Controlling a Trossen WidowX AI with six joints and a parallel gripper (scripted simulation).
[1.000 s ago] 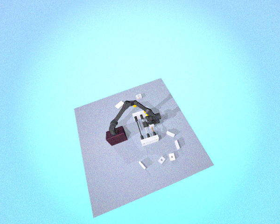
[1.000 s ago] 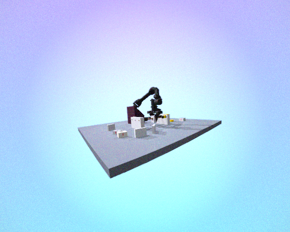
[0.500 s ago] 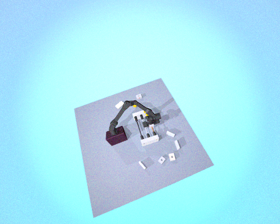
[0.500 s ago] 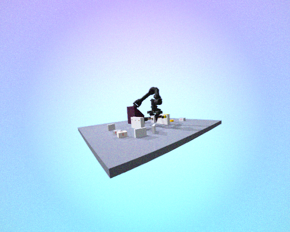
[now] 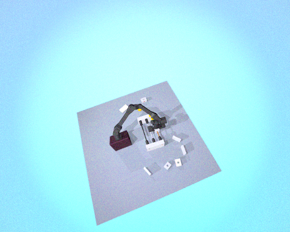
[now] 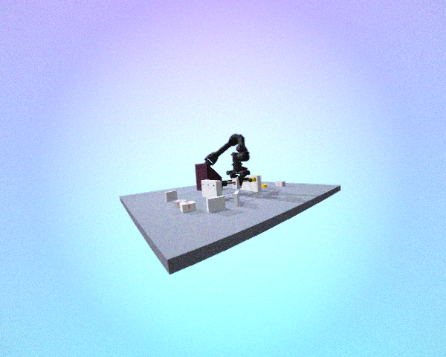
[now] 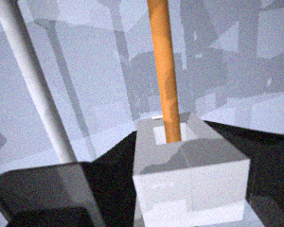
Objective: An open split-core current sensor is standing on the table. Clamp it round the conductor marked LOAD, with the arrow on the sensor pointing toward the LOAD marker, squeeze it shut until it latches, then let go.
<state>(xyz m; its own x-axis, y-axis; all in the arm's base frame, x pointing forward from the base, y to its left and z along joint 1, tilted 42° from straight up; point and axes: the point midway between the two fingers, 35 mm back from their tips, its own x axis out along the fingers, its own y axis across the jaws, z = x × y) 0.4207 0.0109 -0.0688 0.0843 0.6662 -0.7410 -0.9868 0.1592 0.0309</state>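
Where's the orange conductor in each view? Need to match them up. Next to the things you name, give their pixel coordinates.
Top: right of centre, slightly below mid-height, a short orange stretch (image 5: 158, 134) by the hand (image 5: 157, 128) (image 6: 238, 181) (image 7: 191, 180).
Exterior: near centre, a thin, small orange bit (image 6: 230, 182) beside the hand.
Wrist: from the top edge, just right of centre, down into the white sensor (image 7: 191, 189).
Shared landmark: the black hand.
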